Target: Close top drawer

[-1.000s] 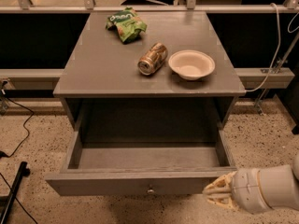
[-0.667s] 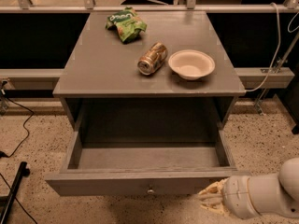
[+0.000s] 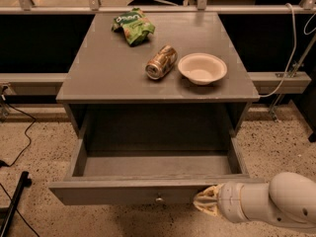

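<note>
The top drawer (image 3: 148, 167) of the grey cabinet is pulled far out, its plain grey inside bare. Its long front panel (image 3: 108, 194) runs along the bottom of the camera view, with a small round silvery knob (image 3: 159, 199) at its centre. My gripper (image 3: 203, 204) comes in from the lower right on a thick white arm (image 3: 276, 204). Its tan tip is at the front panel, a little right of the knob.
On the cabinet top (image 3: 113, 68) lie a green snack bag (image 3: 132, 26), a gold can (image 3: 161, 61) on its side and a white bowl (image 3: 202, 68). A pale metal rail and cables run behind. Speckled floor lies on both sides, with a black pole (image 3: 15, 201) at lower left.
My gripper and arm have moved left along the drawer's front panel, closer to the knob. The drawer stays as far out as before.
</note>
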Robot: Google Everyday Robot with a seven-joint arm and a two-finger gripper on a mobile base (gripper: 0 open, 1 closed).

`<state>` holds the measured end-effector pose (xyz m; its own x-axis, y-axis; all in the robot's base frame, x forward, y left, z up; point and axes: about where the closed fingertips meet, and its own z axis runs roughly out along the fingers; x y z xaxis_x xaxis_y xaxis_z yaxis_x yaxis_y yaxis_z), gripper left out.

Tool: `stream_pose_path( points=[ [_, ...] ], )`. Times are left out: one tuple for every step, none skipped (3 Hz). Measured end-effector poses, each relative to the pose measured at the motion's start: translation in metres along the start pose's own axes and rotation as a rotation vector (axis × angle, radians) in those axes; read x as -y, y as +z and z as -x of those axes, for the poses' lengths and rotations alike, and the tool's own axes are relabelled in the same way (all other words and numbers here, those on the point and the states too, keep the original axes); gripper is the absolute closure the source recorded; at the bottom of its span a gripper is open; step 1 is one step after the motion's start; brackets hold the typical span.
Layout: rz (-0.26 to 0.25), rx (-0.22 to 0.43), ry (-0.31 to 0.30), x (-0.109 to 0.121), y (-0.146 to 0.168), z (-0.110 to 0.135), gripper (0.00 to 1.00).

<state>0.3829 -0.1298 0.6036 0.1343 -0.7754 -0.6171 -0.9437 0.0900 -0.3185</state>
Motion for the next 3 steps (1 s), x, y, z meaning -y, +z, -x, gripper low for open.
stream_pose_path(
  points=[
    [0.000,0.000,-0.002,0.000,0.001,0.000,1.00],
    [-0.028,0.006,-0.003,0.015,0.010,-0.008,1.00],
    [-0.107,0.057,-0.044,0.053,0.034,-0.023,1.00]
  ],
)
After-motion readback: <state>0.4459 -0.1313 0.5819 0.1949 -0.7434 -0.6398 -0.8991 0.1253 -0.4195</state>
